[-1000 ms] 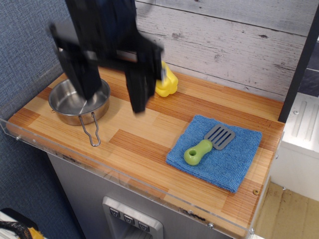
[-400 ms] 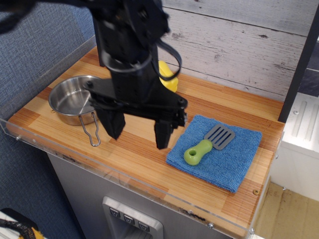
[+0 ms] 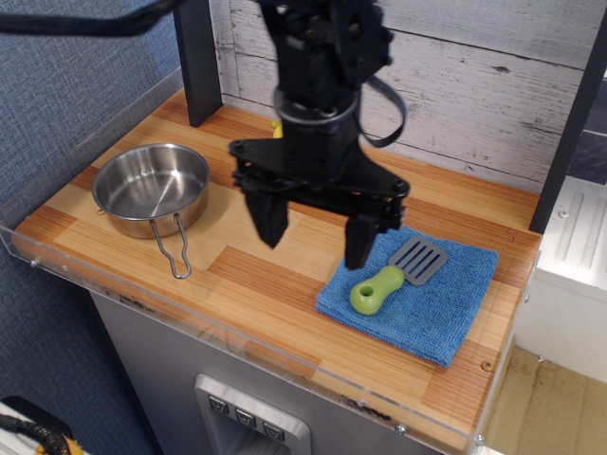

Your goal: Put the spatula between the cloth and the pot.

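The spatula, with a grey slotted blade and a lime-green handle, lies diagonally on the blue cloth at the right of the counter. The shiny steel pot sits at the left with its wire handle pointing toward the front edge. My black gripper hangs open and empty above the bare wood between pot and cloth. Its right finger is just left of the spatula, over the cloth's left corner.
The arm hides nearly all of a yellow bell pepper at the back. A clear acrylic rim lines the front and left edges. A dark post stands at the back left, and a grey plank wall runs behind.
The gripper has swung from above the pot rightward across the counter and lower, now sitting next to the cloth. It stays open. Spatula, cloth and pot have not moved.
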Robot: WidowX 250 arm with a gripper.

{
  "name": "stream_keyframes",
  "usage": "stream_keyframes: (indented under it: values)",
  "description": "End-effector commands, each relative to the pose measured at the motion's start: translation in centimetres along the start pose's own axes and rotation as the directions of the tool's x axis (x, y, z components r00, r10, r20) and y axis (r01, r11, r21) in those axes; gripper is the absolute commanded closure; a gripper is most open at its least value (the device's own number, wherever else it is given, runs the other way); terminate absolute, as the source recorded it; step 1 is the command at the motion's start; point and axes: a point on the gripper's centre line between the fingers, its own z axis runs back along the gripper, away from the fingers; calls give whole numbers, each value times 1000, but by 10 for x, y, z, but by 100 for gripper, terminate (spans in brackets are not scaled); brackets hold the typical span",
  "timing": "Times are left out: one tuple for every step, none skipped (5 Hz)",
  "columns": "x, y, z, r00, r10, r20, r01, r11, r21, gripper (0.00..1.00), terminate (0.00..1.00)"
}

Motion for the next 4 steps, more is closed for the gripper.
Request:
stream_keyframes:
  values:
    - [25, -26, -11, 996, -74, 54, 75, 997, -30, 0, 0]
    - [34, -30, -28, 995, -86, 52, 88, 996, -24, 0, 0]
    - [33, -25, -44, 996, -79, 40, 80, 997, -20, 0, 0]
    - [33, -26, -59, 996, -91, 19, 92, 995, -26, 0, 0]
